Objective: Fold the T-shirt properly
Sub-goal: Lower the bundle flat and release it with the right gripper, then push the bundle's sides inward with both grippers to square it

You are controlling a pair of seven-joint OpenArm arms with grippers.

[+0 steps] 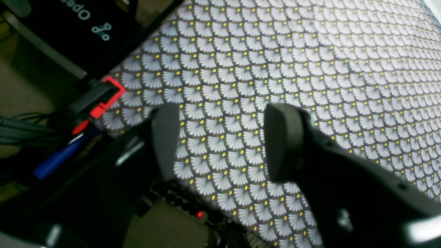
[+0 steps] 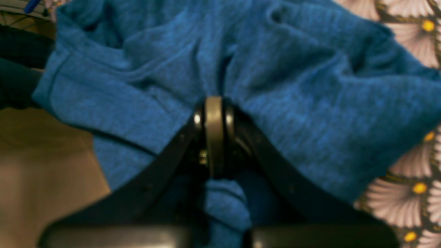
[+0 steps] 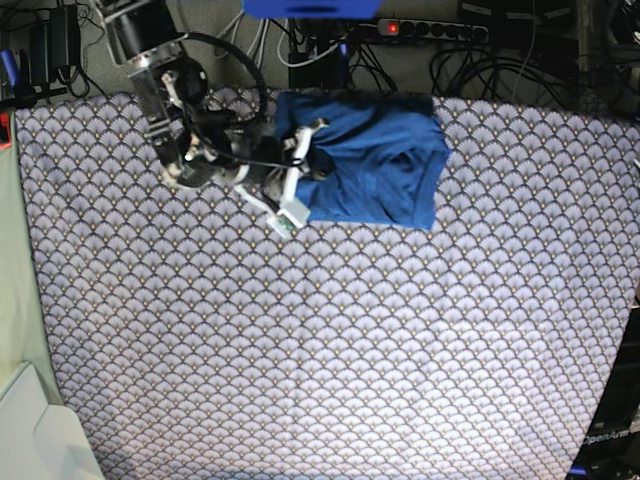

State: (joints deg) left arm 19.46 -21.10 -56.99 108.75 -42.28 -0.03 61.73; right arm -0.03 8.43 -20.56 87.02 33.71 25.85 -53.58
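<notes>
The blue T-shirt (image 3: 372, 160) lies bunched into a compact bundle at the far middle of the scallop-patterned tablecloth (image 3: 330, 350). My right gripper (image 3: 308, 158) is at the bundle's left edge. In the right wrist view the right gripper (image 2: 214, 113) is shut on a pinch of the T-shirt (image 2: 310, 103), and the fabric rumples outward from the closed tips. My left gripper (image 1: 224, 141) hovers over bare tablecloth (image 1: 310, 69) near a table edge. It is open with nothing between its fingers (image 1: 282, 141). The left gripper does not show in the base view.
A red clamp (image 1: 106, 96) grips the table edge beside my left gripper. A power strip (image 3: 430, 28) and tangled cables lie beyond the far edge. A white object (image 3: 40, 440) sits at the near left corner.
</notes>
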